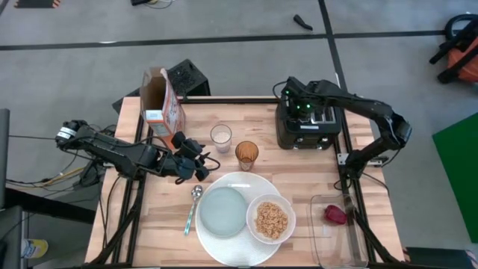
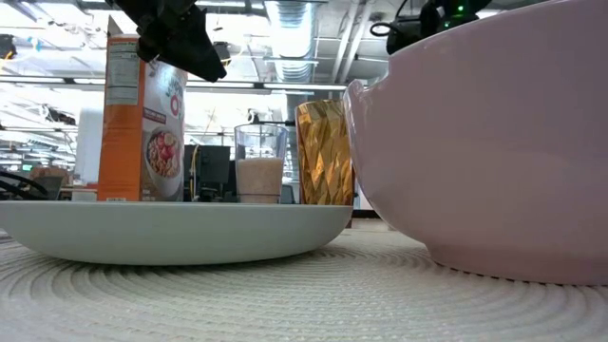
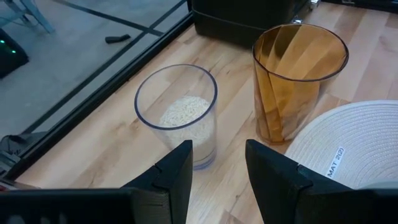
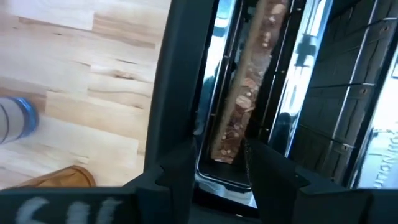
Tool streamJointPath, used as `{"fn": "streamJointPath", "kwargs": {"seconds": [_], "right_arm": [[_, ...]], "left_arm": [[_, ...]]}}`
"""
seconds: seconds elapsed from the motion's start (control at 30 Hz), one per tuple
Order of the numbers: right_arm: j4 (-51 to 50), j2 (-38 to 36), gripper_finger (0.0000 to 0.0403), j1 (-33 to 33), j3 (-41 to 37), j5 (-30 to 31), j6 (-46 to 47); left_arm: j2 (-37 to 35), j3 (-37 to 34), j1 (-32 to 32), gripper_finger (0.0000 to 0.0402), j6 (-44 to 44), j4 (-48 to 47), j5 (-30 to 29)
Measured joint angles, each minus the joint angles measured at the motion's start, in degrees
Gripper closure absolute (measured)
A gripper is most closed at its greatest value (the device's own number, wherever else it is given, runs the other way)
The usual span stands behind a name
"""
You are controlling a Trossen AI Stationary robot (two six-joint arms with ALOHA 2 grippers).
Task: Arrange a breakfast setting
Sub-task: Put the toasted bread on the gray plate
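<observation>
A brown toast slice (image 4: 245, 93) stands on edge in a slot of the black toaster (image 1: 306, 127) at the table's far right. My right gripper (image 4: 217, 165) hovers open just above it, one finger on either side of the slot. My left gripper (image 3: 217, 165) is open and empty, left of centre, pointing at a clear glass (image 3: 177, 115) and an amber cup (image 3: 298, 81). On a round white woven mat (image 1: 239, 187) sit a grey-blue plate (image 1: 222, 211) and a white bowl (image 1: 271, 220) of tan cereal. A metal spoon (image 1: 193, 209) lies left of the mat. A dark red fruit (image 1: 336, 214) lies in a clear tray.
An orange cereal box (image 1: 163, 104) stands at the far left, just behind my left arm. The clear tray (image 1: 336, 232) sits at the near right corner. The glass (image 1: 221, 137) and amber cup (image 1: 247, 154) stand between the two grippers, far side of the mat.
</observation>
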Motion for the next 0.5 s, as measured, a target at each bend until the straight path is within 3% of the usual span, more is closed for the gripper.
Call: {"fn": "streamJointPath", "kwargs": {"seconds": [0.5], "right_arm": [[0.6,-0.3,0.0254,-1.4,-1.4,1.2,0.4]], "left_arm": [[0.0,0.0,0.0,0.0265,0.0,0.0,0.0]]}}
